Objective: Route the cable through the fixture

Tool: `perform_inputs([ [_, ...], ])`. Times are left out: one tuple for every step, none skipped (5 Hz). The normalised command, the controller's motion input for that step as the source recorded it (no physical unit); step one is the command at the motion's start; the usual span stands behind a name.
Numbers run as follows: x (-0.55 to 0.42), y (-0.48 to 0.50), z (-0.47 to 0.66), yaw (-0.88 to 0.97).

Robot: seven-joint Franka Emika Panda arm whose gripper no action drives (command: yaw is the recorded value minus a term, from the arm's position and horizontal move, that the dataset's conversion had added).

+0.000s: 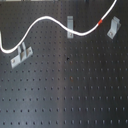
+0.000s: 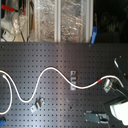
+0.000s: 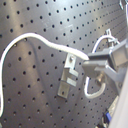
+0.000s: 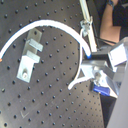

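White cable snaking across the pegboard's upper half, past three metal clips. Gripper jaw state: can't tell.

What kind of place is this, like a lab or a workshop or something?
Likely a lab bench: a black perforated breadboard carrying small metal clip fixtures, a white cable laid between them, and foil-lined trays behind.
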Motion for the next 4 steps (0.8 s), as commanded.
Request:
perform_inputs([
  [-0.005, 0.013, 0.00, 0.00],
  [-0.166, -0.221, 0.37, -0.68],
  [-0.106, -0.066, 0.41, -0.83],
  [-0.075, -0.045, 0.48, -0.89],
])
